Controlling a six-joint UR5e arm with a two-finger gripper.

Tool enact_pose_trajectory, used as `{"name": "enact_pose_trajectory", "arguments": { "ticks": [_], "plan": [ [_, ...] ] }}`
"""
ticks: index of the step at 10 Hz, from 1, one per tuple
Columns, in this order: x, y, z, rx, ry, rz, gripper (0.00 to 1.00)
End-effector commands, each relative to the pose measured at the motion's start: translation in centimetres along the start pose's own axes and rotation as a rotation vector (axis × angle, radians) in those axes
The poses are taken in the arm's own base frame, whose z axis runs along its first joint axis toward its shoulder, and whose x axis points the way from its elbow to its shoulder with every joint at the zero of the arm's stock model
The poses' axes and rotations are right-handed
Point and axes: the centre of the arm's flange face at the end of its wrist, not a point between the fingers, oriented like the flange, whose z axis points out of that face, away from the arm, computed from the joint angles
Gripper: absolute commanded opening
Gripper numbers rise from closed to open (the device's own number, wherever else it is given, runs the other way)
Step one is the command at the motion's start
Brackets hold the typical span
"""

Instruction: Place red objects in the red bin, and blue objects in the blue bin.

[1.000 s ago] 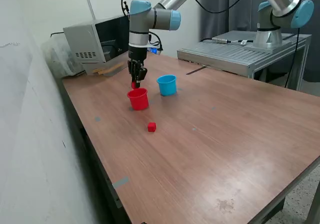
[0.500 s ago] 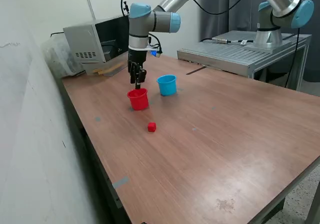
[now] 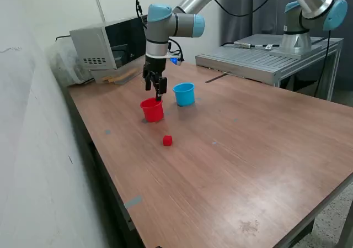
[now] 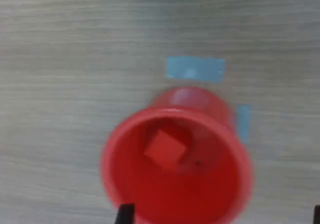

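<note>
Pincer [image 3: 158, 94] spread and empty just above the red cup [image 3: 152, 109] toward the bench's far edge, one red cube [image 4: 165, 149] lying inside, so this drop looks done; next: the second red cube [image 3: 167, 141] nearer mid-bench.

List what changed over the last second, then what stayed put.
A second ago the pincer held a red cube just above the red cup. It has let go: the cube now lies inside the cup, and the pincer has shifted slightly toward the blue cup. Both cups and the loose red cube on the table stayed where they were.
</note>
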Motion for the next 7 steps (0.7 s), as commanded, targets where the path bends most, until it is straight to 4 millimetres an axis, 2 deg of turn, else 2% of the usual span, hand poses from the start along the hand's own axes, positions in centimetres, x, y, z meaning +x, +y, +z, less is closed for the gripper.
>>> {"name": "enact_pose_trajectory", "arguments": {
  "ticks": [1, 4, 6, 7],
  "plan": [
    [8.6, -0.7, -1.9, -0.014, 0.029, -0.159, 1.00],
    [14.5, -1.1, -4.1, -0.048, 0.064, -0.346, 1.00],
    [17.4, -1.7, -4.3, -0.057, 0.226, -0.579, 1.00],
    [18.1, -2.1, -4.2, -0.024, 0.316, -0.739, 1.00]
  ]
}}
